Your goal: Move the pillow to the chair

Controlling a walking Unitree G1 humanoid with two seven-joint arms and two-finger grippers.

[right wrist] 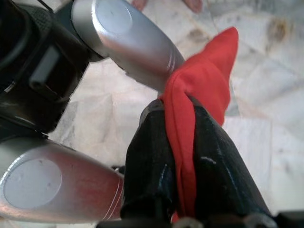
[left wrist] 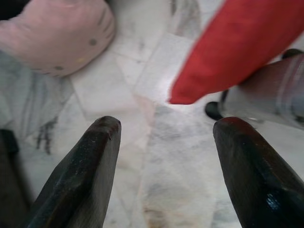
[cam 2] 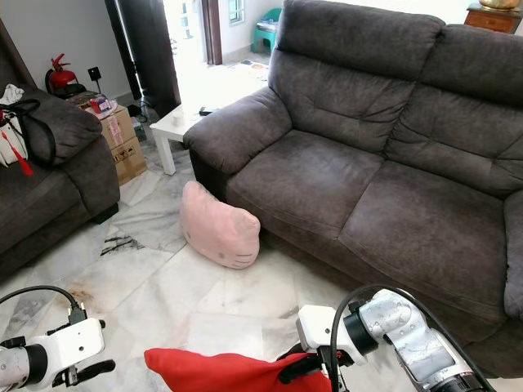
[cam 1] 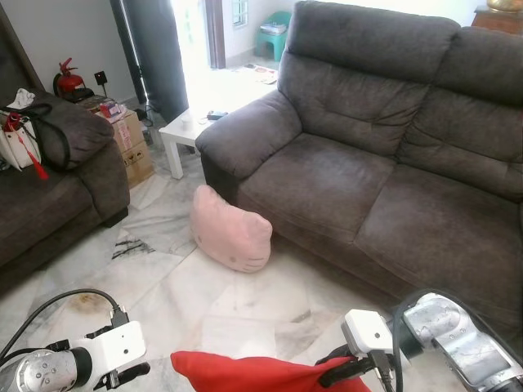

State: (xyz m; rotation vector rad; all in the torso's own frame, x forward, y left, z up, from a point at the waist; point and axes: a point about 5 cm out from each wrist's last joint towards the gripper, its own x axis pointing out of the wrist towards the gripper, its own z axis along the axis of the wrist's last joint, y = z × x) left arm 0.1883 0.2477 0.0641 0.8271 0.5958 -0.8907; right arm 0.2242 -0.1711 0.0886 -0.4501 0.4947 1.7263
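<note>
Red fabric, thin and limp where it is pinched, is the pillow (cam 1: 261, 374) the task names: it hangs low in front of the robot, just above the marble floor (cam 1: 172, 286), gripped at one edge by the right pincer (right wrist: 183, 156). That pincer is clamped on it, its two black fingers (right wrist: 152, 161) pressed together with a fold of the cloth squeezed between them, so the rest droops sideways to a pointed corner. Holding it by an edge like this looks like a carrying grip: the pillow is off the floor and can travel with the robot, though it probably swings freely.

The left pincer (left wrist: 164, 161) hangs beside it with its fingers apart and nothing between them; it points down at the floor, with the red corner just ahead. It seems to be kept free rather than sharing the load.

The pillow looks plain, bright red and softly filled, with no print that I can make out.

Farther on, a pink cushion (cam 1: 230, 229) lies on the floor against the front of the dark grey sofa (cam 1: 376, 155), near its armrest. To the left stands a second grey seat (cam 1: 57, 188), with a bag (cam 1: 20, 139) resting on it; this may be the chair meant, so the pillow is well apart from its goal. Beyond are a white side desk (cam 1: 184, 131), cardboard boxes (cam 1: 131, 143) and a fire extinguisher (cam 1: 67, 80).
</note>
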